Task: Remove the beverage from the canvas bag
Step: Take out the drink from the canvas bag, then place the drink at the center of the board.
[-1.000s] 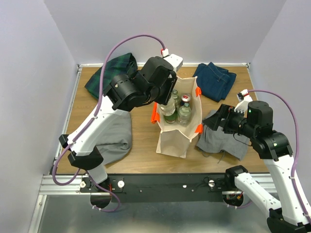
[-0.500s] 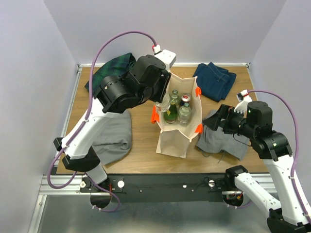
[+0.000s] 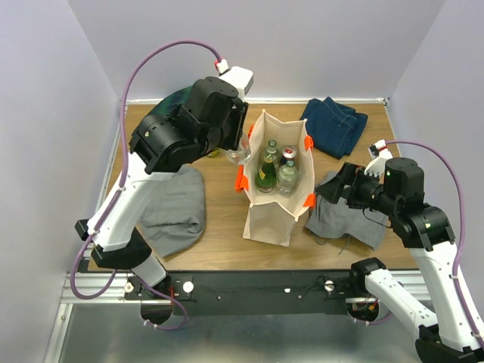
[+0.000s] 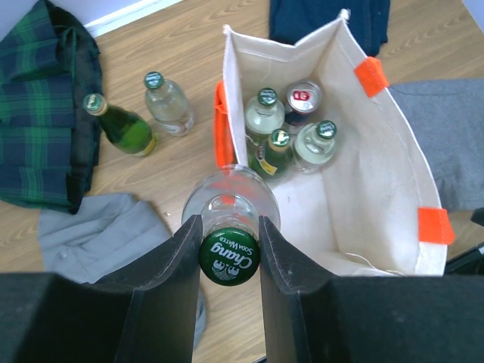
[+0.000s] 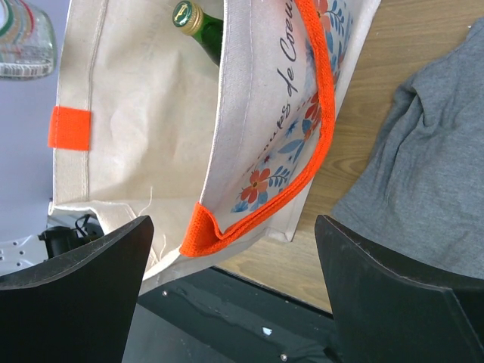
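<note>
The left gripper [image 4: 229, 240] clamps a clear bottle [image 4: 227, 198] by its green-capped neck in its jaws, beside the canvas bag [image 4: 370, 174]. The right gripper [image 5: 231, 234] holds its jaws wide.

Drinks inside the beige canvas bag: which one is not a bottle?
The silver metal can with the red top, beside three capped glass bottles.

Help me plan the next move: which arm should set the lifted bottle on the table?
Left, probably. The left gripper is shut on the Chang soda water bottle, raised beside the canvas bag near two bottles standing on the table. The right gripper is open, empty.
</note>
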